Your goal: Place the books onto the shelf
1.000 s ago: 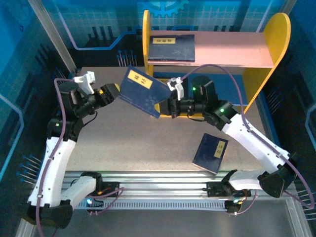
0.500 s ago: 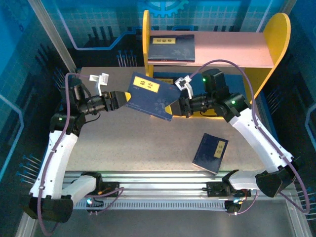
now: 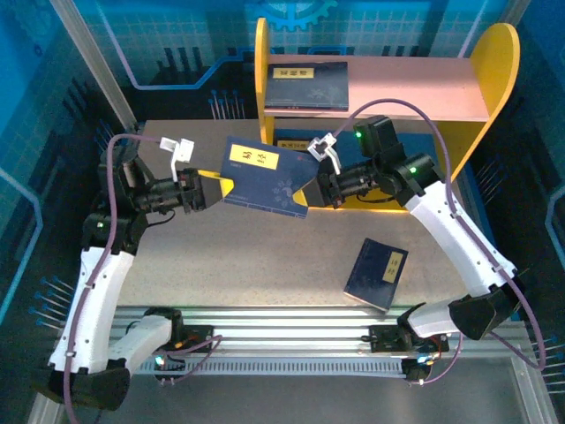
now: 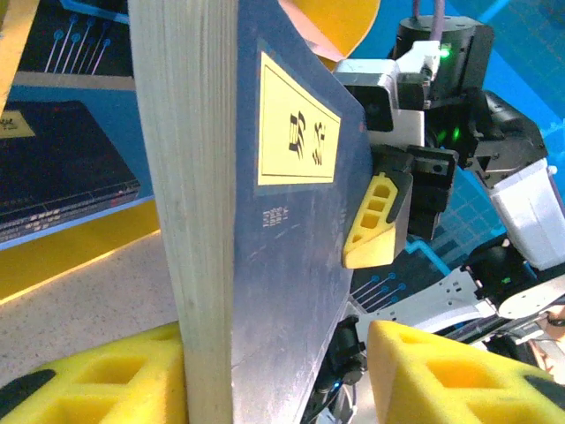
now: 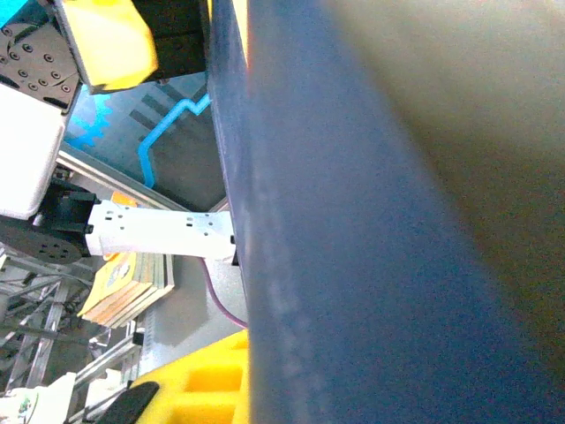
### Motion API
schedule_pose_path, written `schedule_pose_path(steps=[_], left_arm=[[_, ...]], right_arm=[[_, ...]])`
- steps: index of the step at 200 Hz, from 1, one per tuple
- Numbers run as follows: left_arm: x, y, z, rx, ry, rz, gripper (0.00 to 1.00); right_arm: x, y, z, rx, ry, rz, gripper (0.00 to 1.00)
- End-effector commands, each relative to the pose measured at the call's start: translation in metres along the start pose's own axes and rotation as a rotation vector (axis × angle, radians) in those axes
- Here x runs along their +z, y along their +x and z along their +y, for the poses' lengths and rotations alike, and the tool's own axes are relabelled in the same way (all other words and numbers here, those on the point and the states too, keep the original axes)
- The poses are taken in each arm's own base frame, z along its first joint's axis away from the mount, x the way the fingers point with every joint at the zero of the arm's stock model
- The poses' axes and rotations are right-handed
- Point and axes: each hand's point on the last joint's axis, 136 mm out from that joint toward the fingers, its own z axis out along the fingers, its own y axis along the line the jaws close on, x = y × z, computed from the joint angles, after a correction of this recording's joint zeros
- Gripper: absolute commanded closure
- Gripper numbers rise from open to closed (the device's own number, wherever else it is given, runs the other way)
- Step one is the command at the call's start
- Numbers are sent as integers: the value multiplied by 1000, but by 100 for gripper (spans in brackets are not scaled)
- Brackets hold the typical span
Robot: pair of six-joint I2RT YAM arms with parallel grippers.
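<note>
One of the books [image 3: 265, 177], navy with a yellow label, hangs above the table between both arms. My right gripper [image 3: 311, 188] is shut on its right end; its yellow pad [image 4: 375, 221] presses the cover. My left gripper [image 3: 214, 188] straddles the book's left end [image 4: 291, 265]. One yellow pad [image 4: 106, 380] lies against the page edge, the other pad [image 4: 459, 375] stands a little off the cover. In the right wrist view the book [image 5: 371, 265] is close up. Another book [image 3: 377, 274] lies on the table. The shelf [image 3: 415, 84] carries a book [image 3: 306, 86] on its top board and another [image 3: 294, 144] on the lower board.
The shelf's yellow side panels [image 3: 494, 66] rise at the table's back. Blue walls close in both sides. A metal rail [image 3: 282, 318] runs along the near edge by the arm bases. Bare table [image 3: 247, 256] lies under the held book.
The held book has turned from steeply tilted to nearly level and shifted right. The left gripper followed its left end and its jaws narrowed round it. The right arm moved only a little.
</note>
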Motion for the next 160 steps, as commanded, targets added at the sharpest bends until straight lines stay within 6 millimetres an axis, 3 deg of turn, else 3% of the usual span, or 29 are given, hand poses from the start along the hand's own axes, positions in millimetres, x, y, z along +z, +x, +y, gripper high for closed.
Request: schedule_pose_path(steps=[1, 56, 74, 88, 132, 160], left_arm=[[-1, 5, -14, 44, 55, 25, 58], [-1, 8, -17, 51, 51, 36, 78], [2, 8, -17, 40, 55, 36, 93], [4, 7, -19, 40, 71, 27, 100], [2, -4, -27, 68, 91, -50, 100], [0, -14, -33, 88, 90, -90, 100]], right_arm=[[-6, -6, 13, -42, -42, -5, 85], [-7, -8, 18, -54, -62, 6, 82], [-8, -10, 20, -55, -61, -1, 82], [-9, -11, 22, -57, -61, -12, 80], [-16, -22, 28, -47, -44, -97, 64], [-25, -27, 18, 5, 41, -161, 50]])
